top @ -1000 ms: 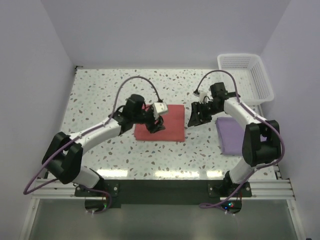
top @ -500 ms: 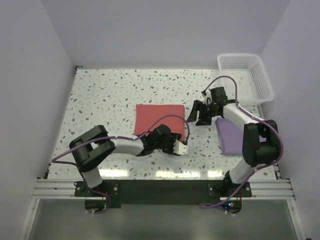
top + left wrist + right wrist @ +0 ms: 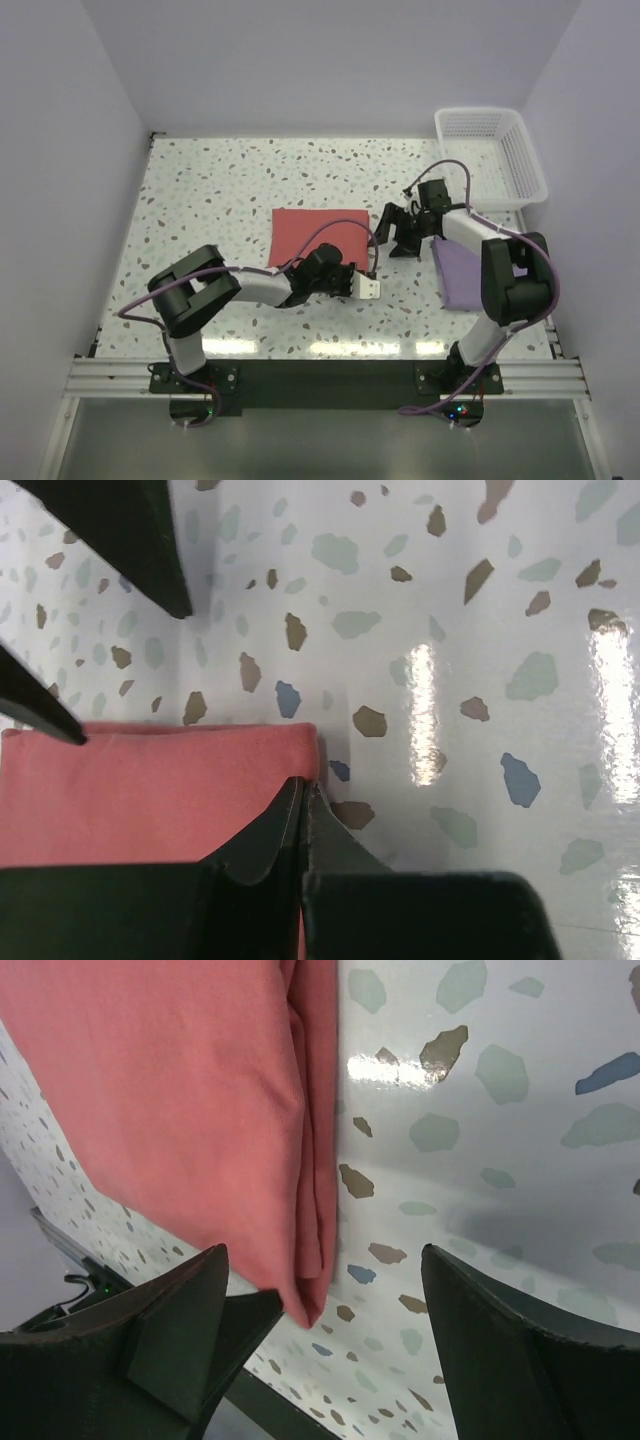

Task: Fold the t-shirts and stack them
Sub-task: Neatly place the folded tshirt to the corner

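Top external shows salmon t-shirt (image 3: 315,228) lying lengthwise left-right.

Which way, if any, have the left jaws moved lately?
Yes: the left jaws swung from atop the red t-shirt nearward and right, to its near-right corner.

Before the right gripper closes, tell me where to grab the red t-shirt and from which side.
Grip the red t-shirt at its layered right edge, coming low from the right. The right wrist view shows the folds stacked there, and the open right gripper faces that edge; probably pinch all layers together.
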You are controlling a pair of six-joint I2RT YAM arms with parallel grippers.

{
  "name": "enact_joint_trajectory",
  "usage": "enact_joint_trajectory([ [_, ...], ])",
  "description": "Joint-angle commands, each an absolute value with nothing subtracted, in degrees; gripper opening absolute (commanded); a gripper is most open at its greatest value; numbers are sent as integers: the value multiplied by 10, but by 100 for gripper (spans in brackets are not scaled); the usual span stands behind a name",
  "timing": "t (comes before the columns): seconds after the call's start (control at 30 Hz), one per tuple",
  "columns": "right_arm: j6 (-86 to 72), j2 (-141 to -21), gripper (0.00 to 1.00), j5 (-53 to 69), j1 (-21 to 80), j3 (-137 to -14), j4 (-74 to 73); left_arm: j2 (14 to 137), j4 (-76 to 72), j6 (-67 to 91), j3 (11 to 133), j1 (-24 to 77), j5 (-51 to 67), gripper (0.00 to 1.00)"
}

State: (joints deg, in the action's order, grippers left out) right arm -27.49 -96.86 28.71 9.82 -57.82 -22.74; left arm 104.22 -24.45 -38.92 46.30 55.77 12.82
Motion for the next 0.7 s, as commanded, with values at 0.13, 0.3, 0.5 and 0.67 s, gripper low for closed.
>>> enact_joint_trajectory([
  [0.13, -337, -1017, 82, 340, 108, -570, -163, 957, -256, -274, 494, 525, 223, 0],
  [0.3, -361, -1076, 76, 415, 119, -594, -149, 947, -250, -275, 489, 522, 242, 0],
  [0.5, -376, -1143, 66, 489, 137, -640, -161, 940, -248, -279, 479, 518, 262, 0],
  [0.67, -362, -1173, 61, 507, 145, -654, -207, 936, -247, -283, 474, 517, 269, 0],
])
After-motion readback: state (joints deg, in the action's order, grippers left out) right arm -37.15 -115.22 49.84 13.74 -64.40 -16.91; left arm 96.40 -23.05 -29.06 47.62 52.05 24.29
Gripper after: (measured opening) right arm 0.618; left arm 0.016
